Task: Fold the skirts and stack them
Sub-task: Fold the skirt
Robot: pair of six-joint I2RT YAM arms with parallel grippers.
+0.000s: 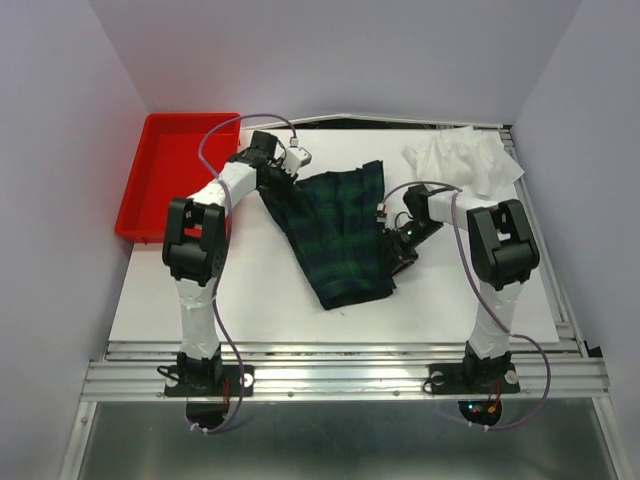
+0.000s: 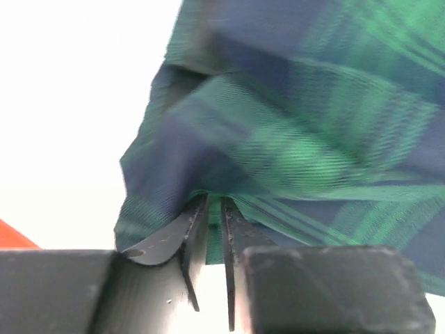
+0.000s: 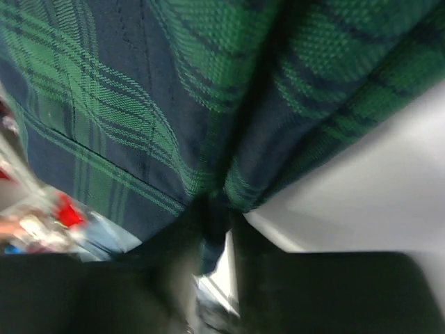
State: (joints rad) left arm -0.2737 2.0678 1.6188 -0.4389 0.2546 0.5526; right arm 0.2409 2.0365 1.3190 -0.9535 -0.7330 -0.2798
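The dark green and navy tartan skirt (image 1: 340,235) lies partly lifted in the middle of the white table. My left gripper (image 1: 268,180) is shut on its far left corner; the left wrist view shows the cloth (image 2: 299,125) pinched between the fingers (image 2: 195,236). My right gripper (image 1: 397,250) is shut on the skirt's right edge; the right wrist view shows the tartan (image 3: 174,90) held in the jaws, blurred. The white thin garment (image 1: 462,160) lies crumpled at the far right corner.
A red plastic tray (image 1: 165,185) stands on the table's left edge at the back. White walls close in on both sides. The metal rail (image 1: 340,375) runs along the near edge.
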